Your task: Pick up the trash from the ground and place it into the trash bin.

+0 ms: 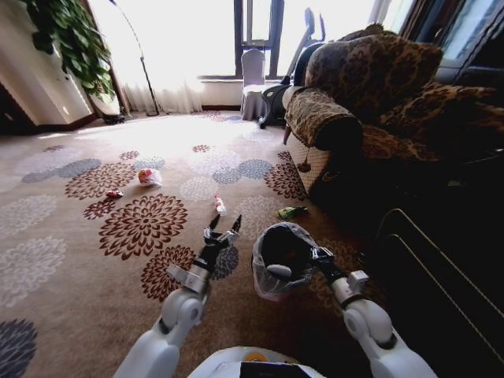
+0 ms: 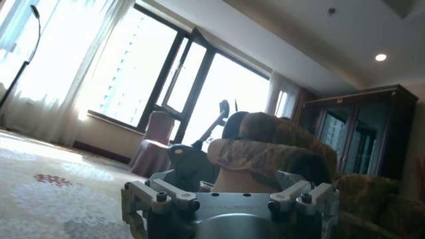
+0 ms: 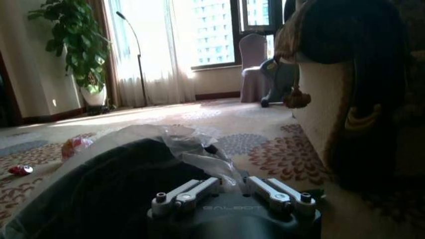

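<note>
Flowered carpet (image 1: 94, 260) spreads before us in the head view: our left gripper (image 1: 223, 231) hangs with fingers spread just short of a small clear bottle (image 1: 220, 205), and our right gripper (image 1: 315, 256) pinches the rim of the trash bin (image 1: 281, 258), beside the sofa (image 1: 370, 102). Farther off lie a crumpled wrapper (image 1: 149, 176), a small can (image 1: 114, 193) and a green packet (image 1: 290, 212). From the left wrist we see window (image 2: 133, 74) and sofa. From the right wrist we see the bin's bag (image 3: 166, 142) close by.

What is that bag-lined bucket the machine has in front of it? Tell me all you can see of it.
The trash bin is a small round black bucket lined with a crinkled, translucent whitish plastic bag that spills over its rim. It is tilted, its dark mouth facing up and forward. The right gripper is shut on its rim, holding it over the flowered carpet near the sofa. Whether its base rests on the carpet cannot be told. The inside looks dark; no contents can be made out.
</note>
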{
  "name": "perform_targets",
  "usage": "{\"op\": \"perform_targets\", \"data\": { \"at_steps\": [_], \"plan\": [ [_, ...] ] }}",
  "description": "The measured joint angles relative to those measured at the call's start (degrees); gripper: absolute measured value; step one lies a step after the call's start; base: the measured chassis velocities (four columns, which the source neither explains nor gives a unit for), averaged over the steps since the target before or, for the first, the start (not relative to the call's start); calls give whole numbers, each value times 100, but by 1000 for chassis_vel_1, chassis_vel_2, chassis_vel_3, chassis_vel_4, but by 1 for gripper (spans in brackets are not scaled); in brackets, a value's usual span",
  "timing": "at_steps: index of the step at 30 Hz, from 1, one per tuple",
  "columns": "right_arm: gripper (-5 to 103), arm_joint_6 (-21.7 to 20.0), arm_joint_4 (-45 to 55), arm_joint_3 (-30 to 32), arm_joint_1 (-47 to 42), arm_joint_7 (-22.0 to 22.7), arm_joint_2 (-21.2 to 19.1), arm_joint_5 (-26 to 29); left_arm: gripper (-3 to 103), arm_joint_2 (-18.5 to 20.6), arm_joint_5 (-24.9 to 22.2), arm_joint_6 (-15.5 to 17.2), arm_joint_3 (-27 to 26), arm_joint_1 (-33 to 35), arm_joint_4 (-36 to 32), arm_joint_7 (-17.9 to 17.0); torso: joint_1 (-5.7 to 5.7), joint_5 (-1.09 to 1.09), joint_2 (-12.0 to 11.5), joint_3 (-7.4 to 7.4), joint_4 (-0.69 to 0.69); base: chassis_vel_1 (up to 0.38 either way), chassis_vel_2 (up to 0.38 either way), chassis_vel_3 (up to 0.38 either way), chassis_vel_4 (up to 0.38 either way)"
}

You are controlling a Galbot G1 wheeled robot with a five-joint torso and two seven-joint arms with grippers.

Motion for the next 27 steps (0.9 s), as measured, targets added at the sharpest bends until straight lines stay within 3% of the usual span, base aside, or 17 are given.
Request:
{"op": "perform_targets", "data": {
  "at_steps": [3, 13, 27],
  "plan": [
    [0, 40, 92, 13, -63, -4, 45, -1, 100, 85, 313, 136, -241, -102, 425, -270, 0, 3, 0, -1, 4, 0, 0, 0, 0],
    [0, 207, 194, 34, -179, -3, 148, -20, 100, 72, 626, 187, -305, -69, 1006, -451, 0, 3, 0, -1, 2, -91, 89, 98, -83],
    [0, 409, 426, 35, -332, -1, 199, -59, 100, 57, 679, 189, -273, -39, 1329, -503, 4, 3, -2, 2, 3, -164, 176, 173, -172]
  ]
}}
